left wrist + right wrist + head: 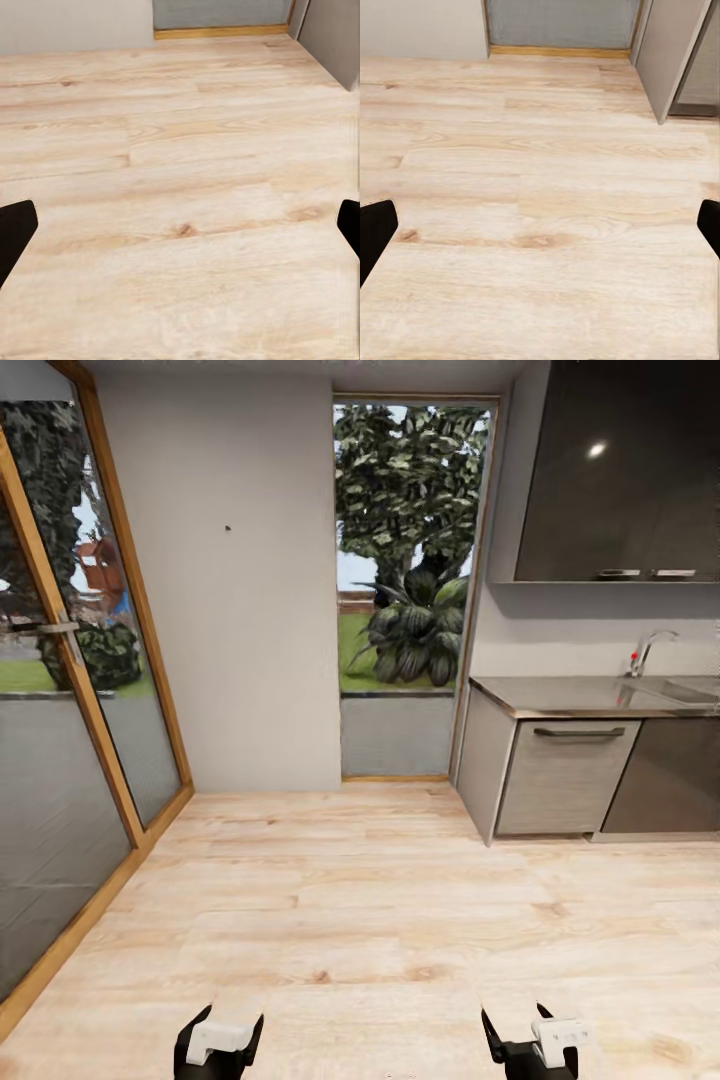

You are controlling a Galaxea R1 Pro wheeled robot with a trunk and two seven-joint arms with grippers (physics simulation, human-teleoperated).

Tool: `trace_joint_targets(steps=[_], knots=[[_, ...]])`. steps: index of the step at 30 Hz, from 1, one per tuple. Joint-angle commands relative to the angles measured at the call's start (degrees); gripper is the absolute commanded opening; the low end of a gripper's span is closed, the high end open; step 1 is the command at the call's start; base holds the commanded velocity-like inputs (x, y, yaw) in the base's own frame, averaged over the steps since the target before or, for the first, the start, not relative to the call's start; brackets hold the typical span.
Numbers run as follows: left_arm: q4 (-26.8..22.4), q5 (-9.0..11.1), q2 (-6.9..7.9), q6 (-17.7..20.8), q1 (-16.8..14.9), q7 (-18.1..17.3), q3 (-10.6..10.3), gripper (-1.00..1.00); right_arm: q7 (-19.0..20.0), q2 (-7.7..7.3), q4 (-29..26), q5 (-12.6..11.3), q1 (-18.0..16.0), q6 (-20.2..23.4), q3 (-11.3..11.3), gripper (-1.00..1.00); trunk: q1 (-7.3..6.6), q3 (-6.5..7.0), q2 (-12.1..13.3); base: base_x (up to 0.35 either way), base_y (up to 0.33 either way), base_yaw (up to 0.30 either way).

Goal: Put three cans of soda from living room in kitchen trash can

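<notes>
The kitchen [590,760] lies ahead on the right: grey lower cabinets [560,775] under a steel surface [570,698], a sink [690,688] with a curved tap [650,650] at its far end, and dark glossy upper cabinets [620,470] above. Light wood floor [370,900] runs in front.

The head camera looked forward and down from standing height across the wood floor [360,900] toward a tall window [410,560], with a glass door [60,690] on the left and the kitchen bench [590,700] on the right. Each wrist camera hung nearer the floor [180,187], angled forward along its fingertips [15,232]. Both wrist views shared the window's wooden sill [559,51] and the grey cabinet side [667,52] with the head view.
</notes>
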Motion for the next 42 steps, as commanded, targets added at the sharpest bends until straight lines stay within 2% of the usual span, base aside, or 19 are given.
trace_joint_targets(steps=[1, 42], knots=[[0.0, 0.0, 0.0, 0.0, 0.0, 0.0, 0.0, 1.0, 0.0, 0.0, 0.0, 0.0, 0.0, 0.0, 0.0, 1.0, 0.0, 0.0, 0.0, -0.323, 0.0, 0.0], [0.0, -0.1, 0.0, 0.0, 0.0, 0.0, 0.0, 1.0, 0.0, 0.09, 0.6, 0.1, -0.1, 0.0, 0.1, 1.0, 0.0, 0.0, 0.0, -0.322, 0.0, 0.0]])
